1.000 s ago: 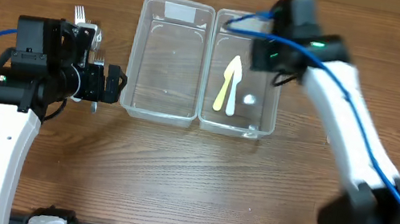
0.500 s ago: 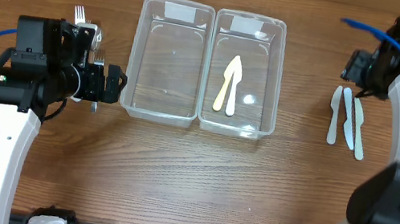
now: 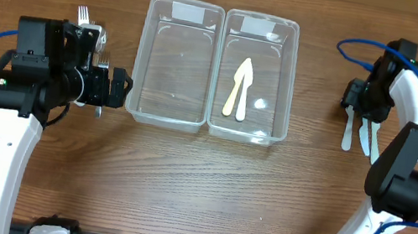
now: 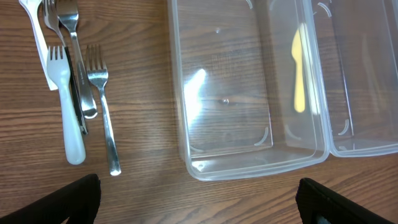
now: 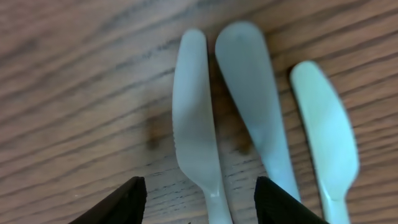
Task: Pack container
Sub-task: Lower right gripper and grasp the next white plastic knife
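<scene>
wooden table (image 5: pixel 74 68) — knife (image 5: pixel 194 124) beneath spread right hand (image 5: pixel 202 202)

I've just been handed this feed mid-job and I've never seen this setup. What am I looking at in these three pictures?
Two robot arms sit at a wooden table, each ending in a two-finger gripper. The wide picture comes from a fixed camera above the table. The other two come from a camera on each wrist, looking past that arm's own fingers. In the middle, two clear containers stand side by side. The right container holds two pale utensils. The left gripper is open next to the left container, and forks lie on the table beside that container. The right gripper is open just above three white plastic knives. Neither gripper holds anything.
</scene>
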`<state>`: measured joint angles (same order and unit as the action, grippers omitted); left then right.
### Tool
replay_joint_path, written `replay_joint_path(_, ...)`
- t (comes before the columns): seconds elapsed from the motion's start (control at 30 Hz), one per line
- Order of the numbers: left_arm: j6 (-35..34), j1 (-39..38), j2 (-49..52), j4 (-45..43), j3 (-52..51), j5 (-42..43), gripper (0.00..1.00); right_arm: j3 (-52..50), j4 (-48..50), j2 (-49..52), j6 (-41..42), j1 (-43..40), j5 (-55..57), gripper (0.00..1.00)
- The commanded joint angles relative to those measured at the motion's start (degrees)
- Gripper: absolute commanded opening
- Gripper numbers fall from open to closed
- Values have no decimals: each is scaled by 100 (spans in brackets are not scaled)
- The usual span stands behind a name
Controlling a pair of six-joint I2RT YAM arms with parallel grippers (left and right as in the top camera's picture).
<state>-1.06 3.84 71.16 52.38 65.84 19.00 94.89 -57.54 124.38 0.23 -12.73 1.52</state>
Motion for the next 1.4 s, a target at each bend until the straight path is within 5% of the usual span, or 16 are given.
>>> replay_joint_path(0.0, 109, -11, 42, 9, 142, 2, 100, -142, 87, 4, -68, -22, -28, 55)
replay_joint_path(0.33, 109, -11, 42, 9, 142, 2, 100, -643, 330, 4, -66, -20, -28, 45)
replay_joint_path(0.7, 109, -11, 42, 9, 142, 2, 100, -750, 240, 4, 7, -20, -2, 8)
replay_joint_path(1.1, 109, -11, 42, 9, 142, 2, 100, -275, -433, -155, 457, 76, -166, 4)
replay_joint_path(1.37, 109, -11, 42, 9, 142, 2, 100, 101, -638, -1154, 472, 455, -813, 4)
